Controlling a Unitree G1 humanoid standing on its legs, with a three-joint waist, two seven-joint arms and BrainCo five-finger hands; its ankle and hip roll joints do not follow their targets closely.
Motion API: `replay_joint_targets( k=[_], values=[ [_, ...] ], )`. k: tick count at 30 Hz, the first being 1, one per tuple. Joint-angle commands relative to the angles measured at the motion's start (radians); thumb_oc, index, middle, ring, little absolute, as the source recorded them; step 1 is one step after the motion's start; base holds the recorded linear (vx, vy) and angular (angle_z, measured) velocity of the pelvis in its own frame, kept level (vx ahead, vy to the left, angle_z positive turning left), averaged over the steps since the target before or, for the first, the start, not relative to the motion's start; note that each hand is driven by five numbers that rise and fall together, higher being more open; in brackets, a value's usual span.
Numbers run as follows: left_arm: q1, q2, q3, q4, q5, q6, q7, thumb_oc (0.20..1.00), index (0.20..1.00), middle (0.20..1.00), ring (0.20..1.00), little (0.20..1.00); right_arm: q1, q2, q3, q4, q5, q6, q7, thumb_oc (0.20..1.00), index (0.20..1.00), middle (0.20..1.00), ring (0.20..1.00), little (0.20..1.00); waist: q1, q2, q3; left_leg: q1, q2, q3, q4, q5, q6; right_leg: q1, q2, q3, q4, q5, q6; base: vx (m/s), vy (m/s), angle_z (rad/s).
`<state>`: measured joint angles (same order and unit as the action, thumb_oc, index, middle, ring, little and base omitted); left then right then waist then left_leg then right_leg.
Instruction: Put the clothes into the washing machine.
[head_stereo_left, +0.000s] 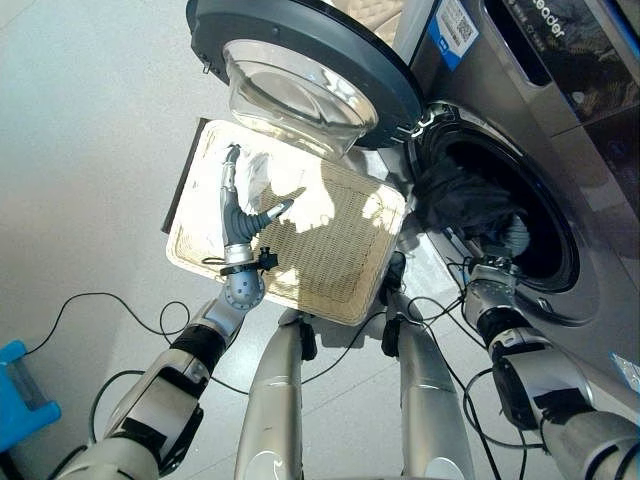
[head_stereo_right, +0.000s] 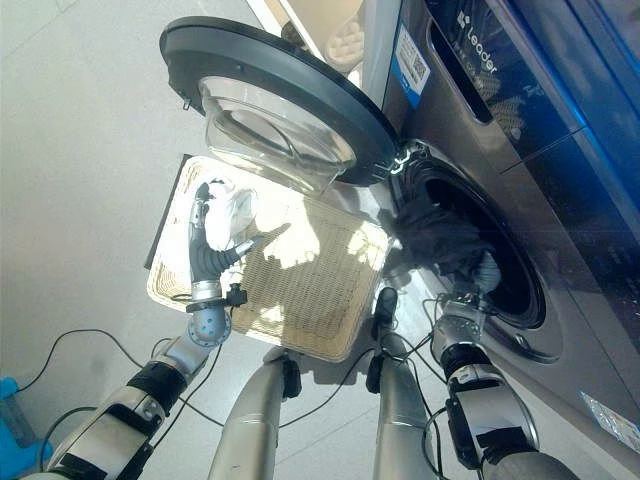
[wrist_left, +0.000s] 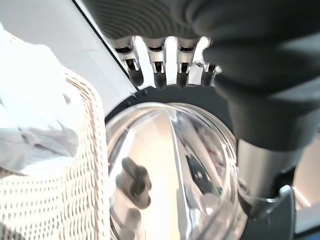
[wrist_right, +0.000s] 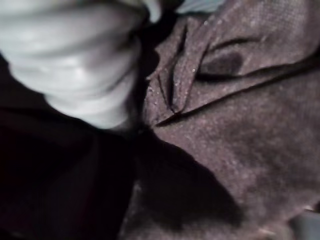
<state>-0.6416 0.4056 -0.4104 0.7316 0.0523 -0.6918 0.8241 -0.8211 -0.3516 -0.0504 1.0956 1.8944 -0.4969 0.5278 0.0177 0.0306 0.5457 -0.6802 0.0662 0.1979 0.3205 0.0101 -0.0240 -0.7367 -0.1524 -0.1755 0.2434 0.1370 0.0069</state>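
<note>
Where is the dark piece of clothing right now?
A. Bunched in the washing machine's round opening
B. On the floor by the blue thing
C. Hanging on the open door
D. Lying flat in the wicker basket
A: the dark garment sits bunched in the washing machine's round opening, with the right hand at it, while the left hand hovers open above the wicker basket.

A laundry corner, probably in a home or showroom, though little of the room is in sight. A grey front-loading washer (head_stereo_left: 560, 150) stands on a pale tiled floor (head_stereo_left: 90, 150), its round door (head_stereo_left: 300, 60) swung open just past the left hand's (head_stereo_left: 238, 215) fingertips, with a woven basket (head_stereo_left: 330, 250) under that hand and dark clothes (head_stereo_left: 460, 195) at the drum mouth.
</note>
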Motion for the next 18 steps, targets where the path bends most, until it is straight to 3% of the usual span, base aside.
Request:
replay_joint_targets(
  k=[1,7,8,10,12,18],
  values=[
    [-0.009,-0.008,0.019,-0.048,-0.033,-0.045,-0.019,1.0,1.0,1.0,1.0,1.0,-0.03,-0.095,-0.054,-0.011,0.078,-0.045,0.006,0.2,0.2,0.2,0.2,0.2,0.012,0.074,-0.026,0.001,-0.053,-0.05,-0.065,0.009,-0.06,0.0,-0.037,-0.077,0.17,-0.126,0.134,0.0,0.0,0.0],
    [-0.016,0.02,-0.008,-0.099,-0.066,-0.034,-0.051,1.0,1.0,1.0,1.0,1.0,-0.076,-0.111,-0.164,-0.083,0.078,-0.081,-0.11,0.2,0.2,0.2,0.2,0.2,0.016,0.082,-0.026,0.001,-0.059,-0.055,-0.065,0.004,-0.058,-0.001,-0.041,-0.078,0.174,-0.125,0.135,0.0,-0.004,0.02],
    [-0.018,0.033,-0.021,-0.121,-0.071,-0.025,-0.056,1.0,1.0,1.0,1.0,1.0,-0.085,-0.112,-0.195,-0.106,0.078,-0.122,-0.163,0.2,0.2,0.2,0.2,0.2,0.017,0.084,-0.026,0.004,-0.059,-0.056,-0.066,0.002,-0.058,0.001,-0.043,-0.079,0.175,-0.126,0.135,0.0,-0.014,0.05],
    [-0.019,0.036,-0.024,-0.127,-0.072,-0.023,-0.057,1.0,1.0,1.0,1.0,1.0,-0.088,-0.112,-0.201,-0.113,0.078,-0.139,-0.183,0.2,0.2,0.2,0.2,0.2,0.017,0.085,-0.026,0.005,-0.059,-0.056,-0.066,0.001,-0.058,0.002,-0.043,-0.079,0.175,-0.126,0.136,0.0,0.0,0.0],
    [-0.029,0.05,-0.053,-0.165,-0.076,-0.001,-0.066,1.0,1.0,1.0,1.0,1.0,-0.116,-0.14,-0.226,-0.121,0.078,-0.236,-0.291,0.2,0.2,0.2,0.2,0.2,0.021,0.087,-0.026,0.011,-0.06,-0.058,-0.068,-0.001,-0.058,0.009,-0.047,-0.083,0.173,-0.125,0.135,0.0,0.0,0.0],
    [-0.044,0.077,-0.09,-0.228,-0.125,0.038,-0.08,1.0,1.0,1.0,1.0,1.0,-0.168,-0.192,-0.228,-0.139,0.078,-0.345,-0.376,0.2,0.2,0.2,0.2,0.2,0.026,0.093,-0.026,0.013,-0.063,-0.062,-0.065,-0.003,-0.055,0.012,-0.052,-0.089,0.177,-0.125,0.132,0.01,-0.006,0.02]
  ],
)
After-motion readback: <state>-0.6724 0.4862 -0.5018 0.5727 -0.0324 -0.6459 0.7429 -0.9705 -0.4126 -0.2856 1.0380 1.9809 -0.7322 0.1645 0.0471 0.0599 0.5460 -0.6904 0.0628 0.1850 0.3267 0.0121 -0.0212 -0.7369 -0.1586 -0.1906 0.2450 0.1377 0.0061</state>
